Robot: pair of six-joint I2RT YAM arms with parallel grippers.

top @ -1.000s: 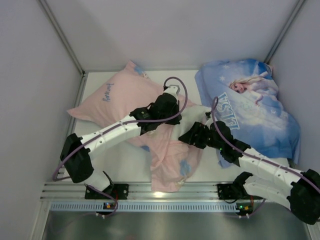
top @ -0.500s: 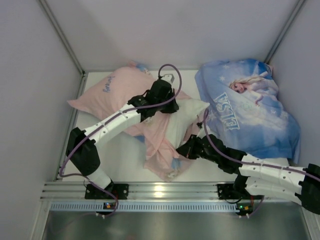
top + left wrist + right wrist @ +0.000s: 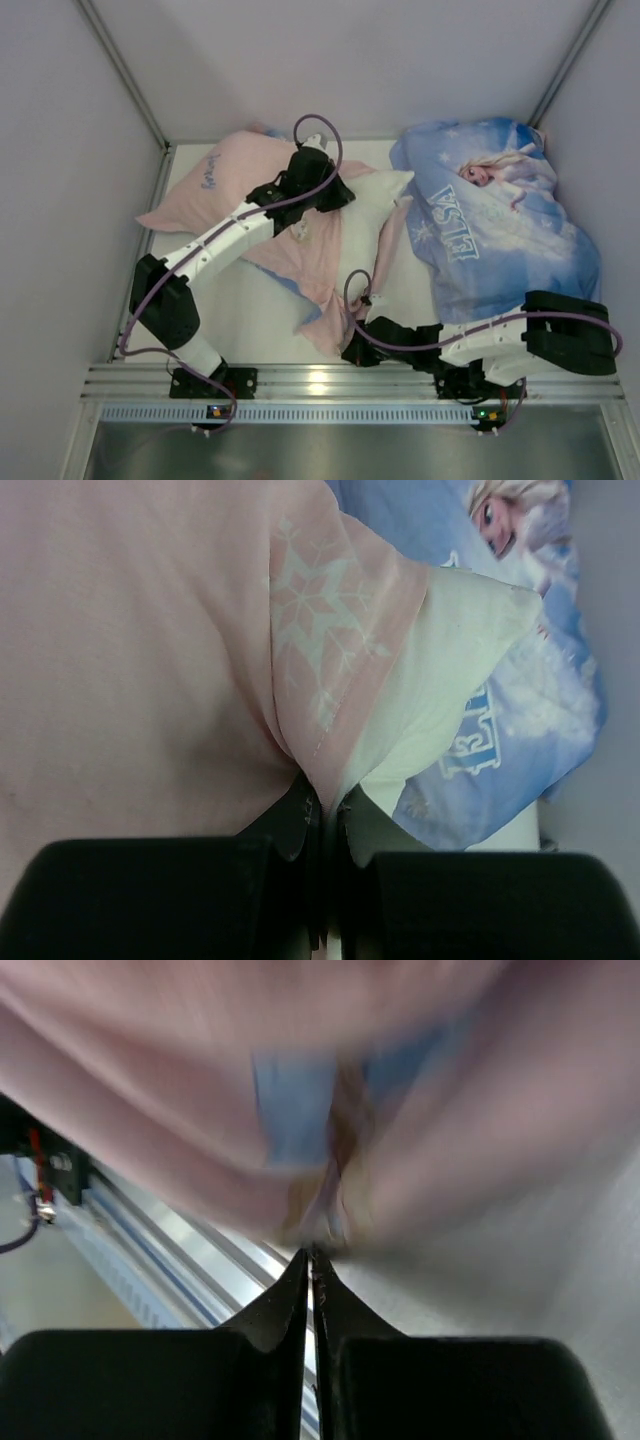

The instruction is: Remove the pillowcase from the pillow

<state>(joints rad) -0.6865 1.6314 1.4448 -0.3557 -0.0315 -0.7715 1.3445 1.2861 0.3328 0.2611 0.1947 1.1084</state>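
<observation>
The pillowcase [image 3: 230, 190], pink face up, lies at the far left, with a loose stretch [image 3: 325, 290] trailing toward the near edge. The white pillow [image 3: 372, 205] pokes out of it on the right. My left gripper [image 3: 343, 195] is shut where the pink hem [image 3: 320, 670] meets the bare pillow [image 3: 440, 670]. The hem runs into the jaws at the left gripper [image 3: 322, 790], and the pillow's edge presses in beside it. My right gripper [image 3: 352, 346] sits low by the rail, shut on the pillowcase's trailing end [image 3: 320, 1150], which is blurred above the right gripper [image 3: 312, 1252].
A second pillow in blue Elsa print [image 3: 500, 220] fills the right side and shows in the left wrist view [image 3: 520, 740]. An aluminium rail [image 3: 300, 380] runs along the near edge. Grey walls enclose the white table [image 3: 250, 300] on three sides.
My right gripper shut on the pillowcase and drew back toward the near rail, stretching it out. The left gripper moved toward the far left, and more of the white pillow shows.
</observation>
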